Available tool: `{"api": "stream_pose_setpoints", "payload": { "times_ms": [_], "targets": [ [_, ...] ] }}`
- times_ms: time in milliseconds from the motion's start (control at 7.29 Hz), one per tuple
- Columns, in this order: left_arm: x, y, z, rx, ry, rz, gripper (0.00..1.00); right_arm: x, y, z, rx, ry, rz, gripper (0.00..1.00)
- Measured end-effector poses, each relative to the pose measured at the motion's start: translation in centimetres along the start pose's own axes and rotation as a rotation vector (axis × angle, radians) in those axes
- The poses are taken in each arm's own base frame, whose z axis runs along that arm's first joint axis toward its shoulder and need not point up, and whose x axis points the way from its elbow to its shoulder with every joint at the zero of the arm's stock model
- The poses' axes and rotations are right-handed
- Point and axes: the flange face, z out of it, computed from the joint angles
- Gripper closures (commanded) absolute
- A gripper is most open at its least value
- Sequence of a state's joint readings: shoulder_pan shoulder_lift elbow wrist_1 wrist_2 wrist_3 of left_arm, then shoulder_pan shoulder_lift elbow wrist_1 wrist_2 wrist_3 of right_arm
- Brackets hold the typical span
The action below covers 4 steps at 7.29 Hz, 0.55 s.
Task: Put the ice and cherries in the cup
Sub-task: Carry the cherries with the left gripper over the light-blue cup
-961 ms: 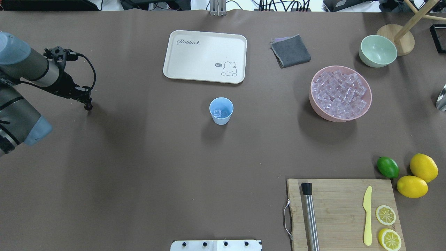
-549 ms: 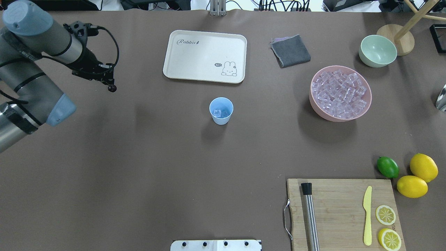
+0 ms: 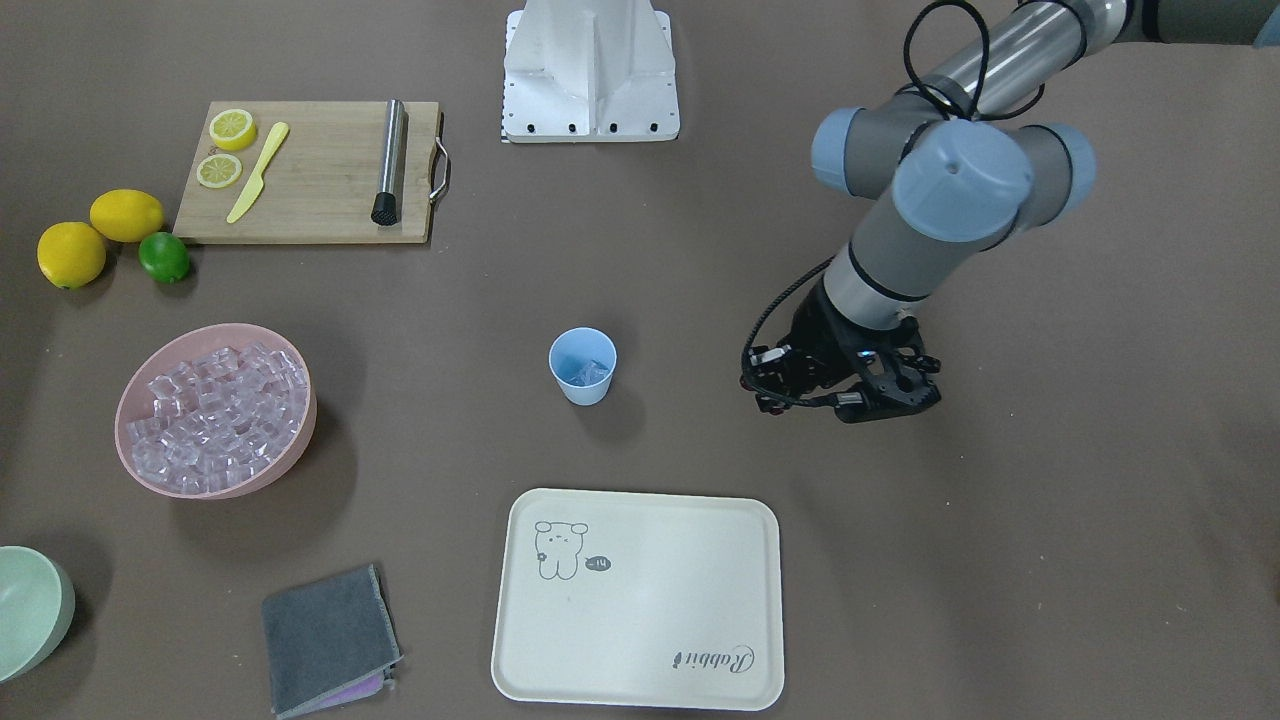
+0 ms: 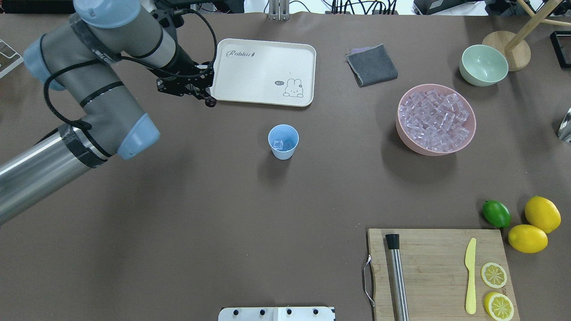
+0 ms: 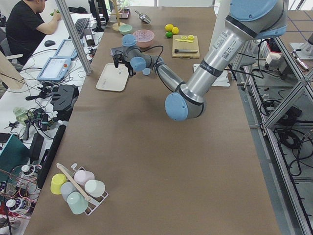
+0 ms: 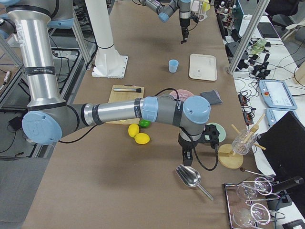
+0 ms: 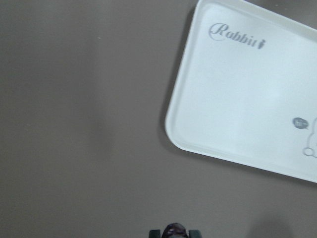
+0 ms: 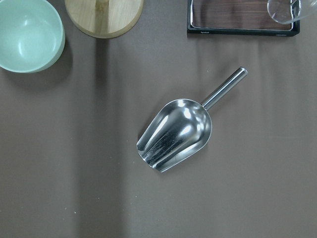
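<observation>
The light-blue cup [image 4: 283,141] stands mid-table with a few clear ice cubes [image 4: 279,144] inside; it also shows in the front view [image 3: 582,366]. More ice [image 4: 435,117] fills the pink bowl [image 4: 403,133] to its right. My left gripper [image 4: 201,91] hovers by the white tray's near-left corner, left of and beyond the cup. It is shut on the cherries [image 4: 210,102], which hang dark below it and show between the fingertips in the left wrist view [image 7: 173,230]. My right gripper [image 6: 186,153] shows only in the exterior right view, over a metal scoop; I cannot tell whether it is open or closed.
A white rabbit tray [image 4: 263,71], grey cloth [image 4: 372,65] and pale green bowl [image 4: 484,65] lie at the back. A cutting board [image 4: 437,272] with muddler, knife and lemon slices, a lime [image 4: 496,213] and two lemons sit front right. The scoop [image 8: 176,134] lies far right.
My left arm has swung right and toward the table's far side, carrying the cherries from the left edge to the tray's corner. The cup and bowls have not moved.
</observation>
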State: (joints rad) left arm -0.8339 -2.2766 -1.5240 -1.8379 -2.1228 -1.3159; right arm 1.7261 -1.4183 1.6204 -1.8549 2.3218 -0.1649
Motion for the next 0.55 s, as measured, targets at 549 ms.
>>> {"api": "stream_pose_setpoints", "payload": {
  "times_ms": [549],
  "targets": [
    [10.1,8.8,2.4,0.058,0.005,-0.083,0.69,-0.9,-0.1,-0.5,0.014,-0.017,0.017,0.01]
  ]
}}
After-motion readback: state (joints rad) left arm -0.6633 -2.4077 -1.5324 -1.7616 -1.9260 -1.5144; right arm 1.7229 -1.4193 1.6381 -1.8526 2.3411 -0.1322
